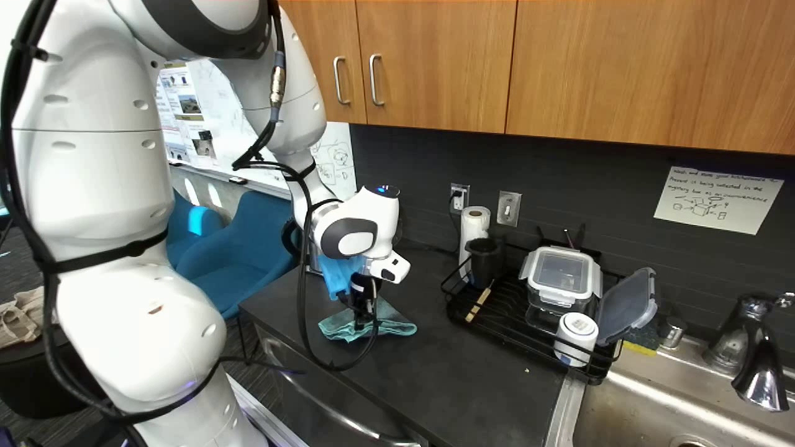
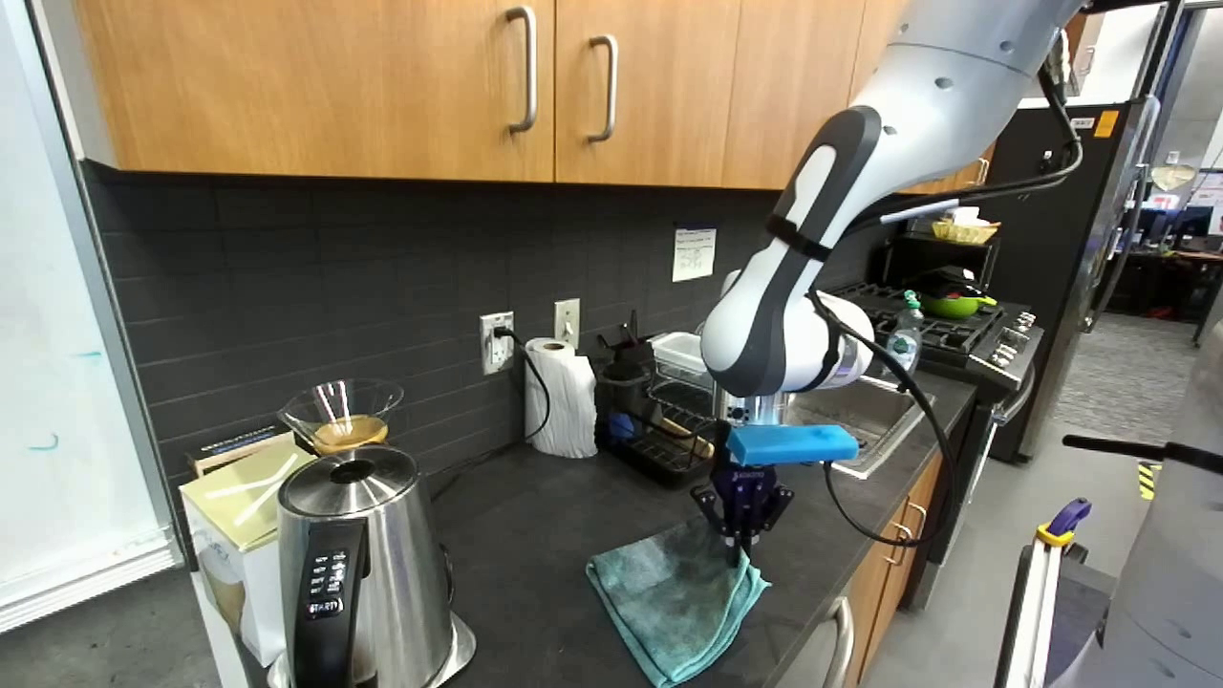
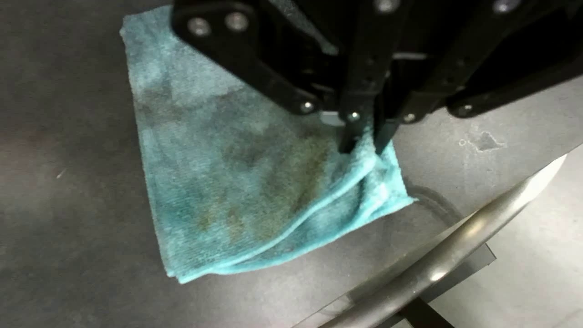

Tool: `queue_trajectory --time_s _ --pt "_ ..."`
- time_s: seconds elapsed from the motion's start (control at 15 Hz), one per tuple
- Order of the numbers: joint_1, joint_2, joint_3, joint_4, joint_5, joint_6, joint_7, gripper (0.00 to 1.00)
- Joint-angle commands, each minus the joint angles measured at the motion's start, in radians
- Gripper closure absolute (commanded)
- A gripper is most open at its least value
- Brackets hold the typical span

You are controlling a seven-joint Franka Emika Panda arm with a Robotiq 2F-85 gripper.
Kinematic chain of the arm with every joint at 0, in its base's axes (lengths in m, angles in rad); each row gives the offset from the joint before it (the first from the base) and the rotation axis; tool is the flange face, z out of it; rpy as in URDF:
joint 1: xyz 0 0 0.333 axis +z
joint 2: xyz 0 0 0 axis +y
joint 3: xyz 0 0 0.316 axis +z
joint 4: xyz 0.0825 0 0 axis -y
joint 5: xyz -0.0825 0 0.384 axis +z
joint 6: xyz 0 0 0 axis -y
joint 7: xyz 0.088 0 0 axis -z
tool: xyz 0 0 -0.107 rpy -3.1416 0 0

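Observation:
A folded teal cloth (image 3: 237, 173) with brownish stains lies on the dark countertop (image 3: 68, 205). My gripper (image 3: 362, 148) points down at one corner of it, and a raised fold of the cloth is pinched between the fingertips. In an exterior view, the gripper (image 2: 738, 554) stands over the far right part of the cloth (image 2: 669, 612), most of which lies flat. A different angle has the cloth (image 1: 397, 325) partly hidden behind the gripper (image 1: 360, 324) and a hanging cable. A bright blue piece (image 2: 793, 444) sits on the wrist above the fingers.
Beside the cloth runs the counter's front edge, with a metal handle (image 3: 437, 269) below. A black dish rack (image 1: 509, 323) holds containers, next to the sink (image 1: 658, 403). A paper towel roll (image 2: 562, 401) stands by the wall. A steel kettle (image 2: 401, 564) is nearby.

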Motion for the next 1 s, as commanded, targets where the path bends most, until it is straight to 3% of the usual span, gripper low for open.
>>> queue_trajectory --time_s 0.0,0.27,0.4,0.47,0.6,0.73,0.8,0.93 --pt "-0.012 -0.008 0.013 0.005 0.075 -0.009 -0.048 0.59" --pt "-0.012 -0.008 0.016 0.006 0.147 -0.004 -0.081 0.32" --pt "0.005 0.003 0.0 0.002 0.108 -0.005 -0.03 0.19" --pt "-0.001 0.0 0.003 0.004 0.117 -0.002 -0.053 0.37" --pt "-0.001 0.002 0.003 0.003 0.117 -0.002 -0.051 0.23" --pt "-0.001 0.003 0.003 0.003 0.117 -0.002 -0.05 0.19" --pt "-0.017 0.02 0.012 0.016 0.146 -0.018 -0.097 0.05" --pt "-0.037 0.054 0.023 0.037 0.194 -0.032 -0.154 0.0"
